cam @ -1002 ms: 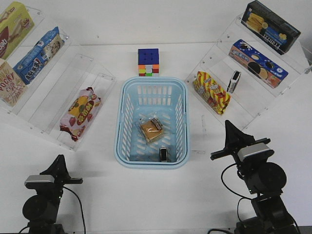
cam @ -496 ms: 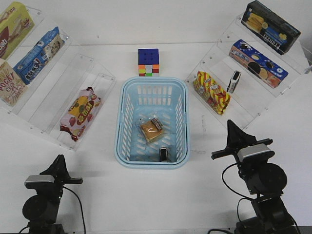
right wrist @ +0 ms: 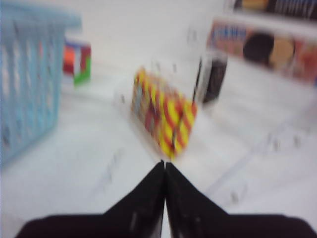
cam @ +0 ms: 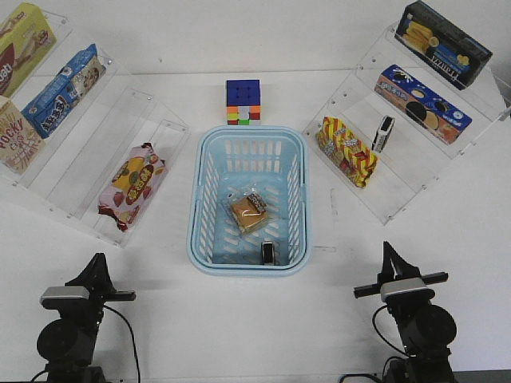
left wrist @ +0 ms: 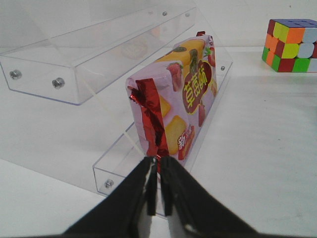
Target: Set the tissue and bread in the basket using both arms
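The light-blue basket stands mid-table. Inside it lie the wrapped golden-brown bread and a black-and-white tissue pack at the near wall. A second tissue pack stands upright on the right clear shelf; it also shows, blurred, in the right wrist view. My left gripper sits low at the near left, shut and empty. My right gripper sits low at the near right, shut and empty. The basket's side shows in the right wrist view.
A pink strawberry snack bag lies on the left clear shelf, right ahead of the left gripper. A yellow-red striped snack bag lies on the right shelf. A colour cube stands behind the basket. Boxed snacks fill the upper shelves.
My right arm has pulled back and dropped low toward the near right edge. The left arm, basket, bread and tissue packs have not moved.
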`<state>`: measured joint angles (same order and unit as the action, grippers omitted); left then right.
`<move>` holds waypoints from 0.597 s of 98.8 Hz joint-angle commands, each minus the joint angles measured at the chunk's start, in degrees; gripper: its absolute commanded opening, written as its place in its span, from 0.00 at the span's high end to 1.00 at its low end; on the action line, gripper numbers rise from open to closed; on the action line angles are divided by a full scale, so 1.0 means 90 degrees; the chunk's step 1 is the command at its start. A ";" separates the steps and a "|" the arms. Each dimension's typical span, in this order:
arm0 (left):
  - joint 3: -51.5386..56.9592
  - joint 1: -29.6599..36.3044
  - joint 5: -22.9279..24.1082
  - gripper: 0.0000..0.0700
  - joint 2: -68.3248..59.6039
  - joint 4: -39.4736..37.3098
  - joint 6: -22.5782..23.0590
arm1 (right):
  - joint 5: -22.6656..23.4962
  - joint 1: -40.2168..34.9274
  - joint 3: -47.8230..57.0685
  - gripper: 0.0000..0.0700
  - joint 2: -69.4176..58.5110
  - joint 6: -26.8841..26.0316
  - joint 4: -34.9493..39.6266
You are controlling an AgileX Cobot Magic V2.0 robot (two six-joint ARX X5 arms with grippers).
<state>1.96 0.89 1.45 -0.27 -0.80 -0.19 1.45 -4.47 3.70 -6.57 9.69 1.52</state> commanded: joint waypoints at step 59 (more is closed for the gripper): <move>-0.0129 -0.0002 0.0002 1.00 0.0010 -0.0100 -0.0056 | -0.0287 0.0160 -0.0330 1.00 0.0724 -0.0750 0.0454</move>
<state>1.96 0.89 1.45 -0.30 -0.86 -0.19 -1.10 -2.98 0.82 -0.05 4.03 6.31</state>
